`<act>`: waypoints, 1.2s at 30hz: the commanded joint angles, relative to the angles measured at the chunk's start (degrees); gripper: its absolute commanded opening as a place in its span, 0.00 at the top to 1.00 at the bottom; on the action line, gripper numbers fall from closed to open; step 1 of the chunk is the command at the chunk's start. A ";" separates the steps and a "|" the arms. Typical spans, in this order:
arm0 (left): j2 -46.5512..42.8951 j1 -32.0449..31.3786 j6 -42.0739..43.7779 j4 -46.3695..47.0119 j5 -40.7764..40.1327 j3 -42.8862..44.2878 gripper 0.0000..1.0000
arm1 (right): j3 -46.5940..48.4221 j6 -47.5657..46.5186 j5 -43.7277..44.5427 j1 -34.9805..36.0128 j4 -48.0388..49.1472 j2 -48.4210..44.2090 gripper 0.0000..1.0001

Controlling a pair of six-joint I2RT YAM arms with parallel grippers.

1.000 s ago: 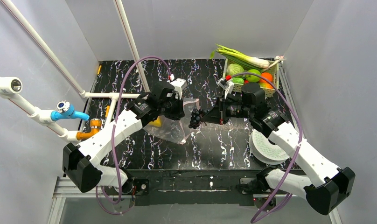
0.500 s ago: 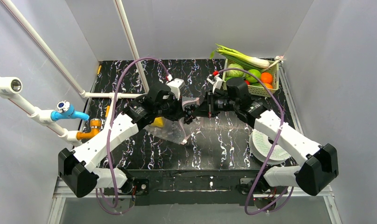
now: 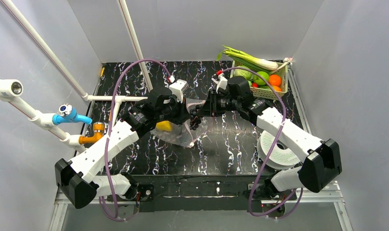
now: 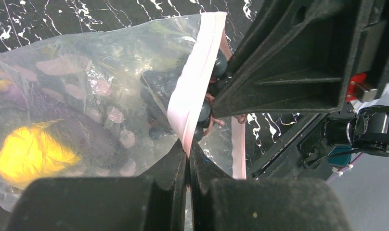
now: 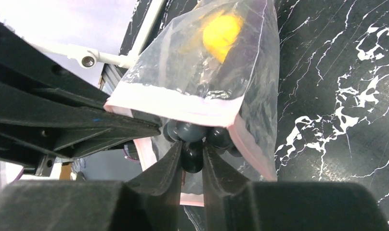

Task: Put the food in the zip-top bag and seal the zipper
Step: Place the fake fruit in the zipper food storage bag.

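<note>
The zip-top bag [image 3: 179, 137] lies at the middle of the dark marbled surface [image 3: 231, 144]. Its long axis runs left to right, with the closed end to the left and the mouth raised and facing right. A yellow fruit [image 3: 163, 126] sits inside, towards the closed end.

The left gripper [image 4: 188, 150] is pinched together on the upper lip of the pink zipper [image 4: 196, 82] and holds the mouth up off the surface. The lower lip sags away beneath it, so the mouth gapes.

The right gripper [image 5: 191, 159] comes in from the right, starting to let go of a bunch of dark purple grapes [image 5: 192, 132]. The bunch sits right at the mouth, just under the upper pink strip and between the two lips. How far it is inside cannot be told. The two grippers are almost touching there.

A second ago the grapes hung to the right of the bag, apart from it. Since then the right arm has swung left and brought them to the opening, and the left gripper has barely moved.

Bare surface lies near and right of the bag, up to a white plate [image 3: 281, 156] at the right. A pale green mesh basket [image 3: 274, 95] with more fruit stands well apart at the far right corner, with a leek [image 3: 248, 58] lying across its far rim.
</note>
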 commanded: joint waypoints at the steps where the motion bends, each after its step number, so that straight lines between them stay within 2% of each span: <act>1: -1.83 0.01 0.38 0.88 0.71 -0.43 1.00 | 3.96 0.01 0.64 0.40 0.15 1.29 0.68; 8: -1.69 -0.04 0.45 0.83 0.54 -0.52 1.00 | 4.25 -0.27 1.40 0.49 -0.79 1.33 0.50; 18: -1.03 -0.01 0.36 0.90 0.63 -0.54 1.00 | 2.56 -1.02 5.26 0.49 -1.48 -1.64 0.49; 28: 1.33 -0.07 0.28 -1.55 -0.50 0.97 1.00 | 0.45 -3.88 16.41 -1.02 -3.85 -8.90 0.51; 36: 1.98 0.00 0.14 -1.92 -0.28 1.34 1.00 | -1.88 -2.76 23.88 -10.11 -6.02 -13.55 0.37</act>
